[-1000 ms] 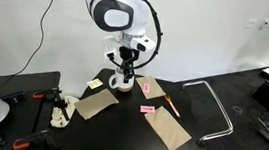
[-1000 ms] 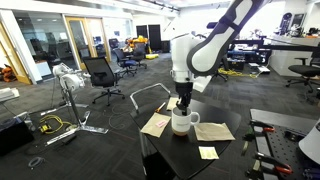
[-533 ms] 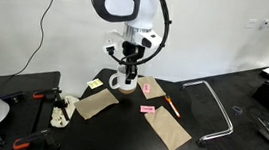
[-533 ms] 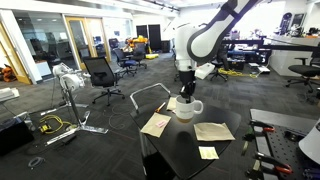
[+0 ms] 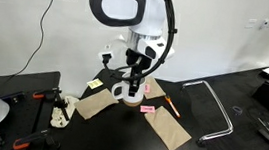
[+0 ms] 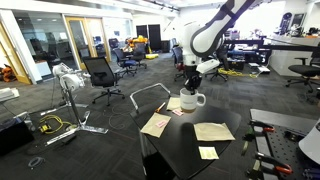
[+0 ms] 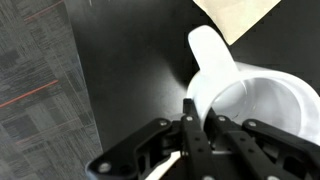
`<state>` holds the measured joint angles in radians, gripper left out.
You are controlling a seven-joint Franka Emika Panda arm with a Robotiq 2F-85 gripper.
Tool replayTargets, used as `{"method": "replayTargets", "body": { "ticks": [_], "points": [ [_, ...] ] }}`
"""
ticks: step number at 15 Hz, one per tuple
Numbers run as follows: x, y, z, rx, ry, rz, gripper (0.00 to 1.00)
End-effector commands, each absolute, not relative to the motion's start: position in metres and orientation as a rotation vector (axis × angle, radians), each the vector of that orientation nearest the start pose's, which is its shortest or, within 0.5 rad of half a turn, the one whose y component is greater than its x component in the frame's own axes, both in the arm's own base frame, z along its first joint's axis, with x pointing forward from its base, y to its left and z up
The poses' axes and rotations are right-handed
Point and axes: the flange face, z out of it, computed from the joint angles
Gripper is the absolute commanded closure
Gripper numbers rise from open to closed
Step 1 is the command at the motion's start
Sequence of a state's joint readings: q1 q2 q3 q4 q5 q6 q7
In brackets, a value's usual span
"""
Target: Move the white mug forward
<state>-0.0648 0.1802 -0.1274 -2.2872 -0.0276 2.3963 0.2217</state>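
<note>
The white mug [image 5: 131, 93] is a glossy cylinder with a looped handle. In both exterior views it sits low over the black table, and it also shows in the exterior view from the office side [image 6: 190, 100]. My gripper [image 5: 134, 78] comes down from above and is shut on the mug's rim. In the wrist view the mug [image 7: 245, 85] fills the right side, its handle pointing up, and the gripper [image 7: 200, 125] pinches the rim between its fingers. The mug is clear of the table.
Brown paper sheets [image 5: 169, 132] [image 5: 95, 104] lie on the black table [image 5: 118, 134], with pink sticky notes [image 5: 148, 109] and an orange pen [image 5: 171, 106] nearby. Tools [image 5: 60, 110] lie at one table edge. A metal frame [image 5: 217, 104] stands beside the table.
My gripper has carried the white mug a little higher and a short way over the table, away from where it was a second ago, still between the paper sheets.
</note>
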Motion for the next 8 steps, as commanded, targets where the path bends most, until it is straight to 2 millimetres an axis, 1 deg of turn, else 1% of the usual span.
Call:
{"method": "replayTargets", "body": {
  "ticks": [1,5,8],
  "points": [
    [0.515,-0.125,0.275,-3.102,0.792,0.095,0.97],
    [0.510,-0.148,0.266,-3.092,0.941,0.117,0.97],
    [0.509,-0.160,0.259,-3.098,1.032,0.130,0.97]
  ]
}}
